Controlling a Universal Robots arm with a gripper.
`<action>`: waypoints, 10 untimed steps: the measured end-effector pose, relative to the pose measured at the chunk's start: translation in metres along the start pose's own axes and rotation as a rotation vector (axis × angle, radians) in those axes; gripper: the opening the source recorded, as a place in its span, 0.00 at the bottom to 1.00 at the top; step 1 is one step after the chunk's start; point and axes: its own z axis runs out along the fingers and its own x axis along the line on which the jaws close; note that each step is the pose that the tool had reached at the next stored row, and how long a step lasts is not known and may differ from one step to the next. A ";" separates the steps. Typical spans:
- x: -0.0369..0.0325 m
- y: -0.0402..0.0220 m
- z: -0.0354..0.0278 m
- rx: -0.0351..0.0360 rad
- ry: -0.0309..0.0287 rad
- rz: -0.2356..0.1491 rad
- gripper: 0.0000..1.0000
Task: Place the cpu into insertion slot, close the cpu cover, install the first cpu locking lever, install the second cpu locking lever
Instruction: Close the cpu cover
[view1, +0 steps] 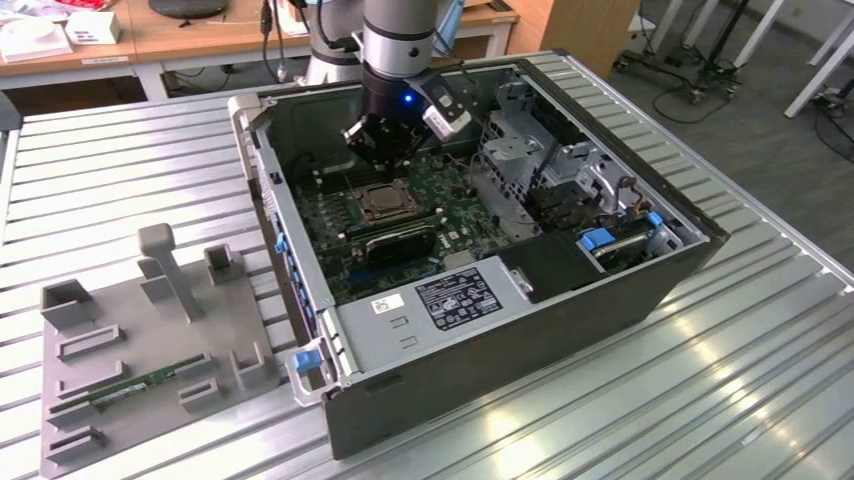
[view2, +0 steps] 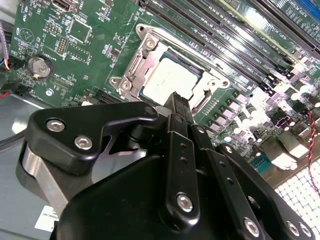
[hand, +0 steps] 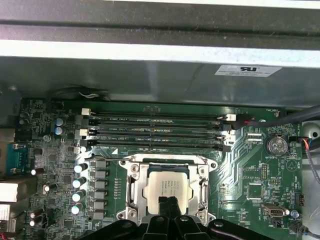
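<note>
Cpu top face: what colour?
The cpu is dull silver-tan, best seen in the first wrist view.

Computer case (view1: 507, 370): open side up, lying on slatted metal table (view1: 747, 380). Green motherboard (view1: 461, 190) on case floor. Black memory slots (hand: 155, 131): parallel rows, white latches at ends. Coin cell battery (hand: 274, 145): near board corner, apart from slots. Silver capacitors (hand: 79, 182): column near slot ends. Grey perforated drive cage (view1: 534, 150): toward exterior view's right. Grey fixture tray (view1: 147, 330): beside case, exterior view's left; memory stick (view1: 140, 384) lying in it. Wooden desk (view1: 200, 35): behind table.
</note>
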 end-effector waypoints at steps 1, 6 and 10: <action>0.0000 0.0000 0.0000 0.0000 -0.0012 0.000 0.11; 0.0000 0.0000 0.0001 0.0001 -0.0044 0.000 0.11; 0.0000 0.0000 0.0001 0.0001 -0.0046 0.000 0.11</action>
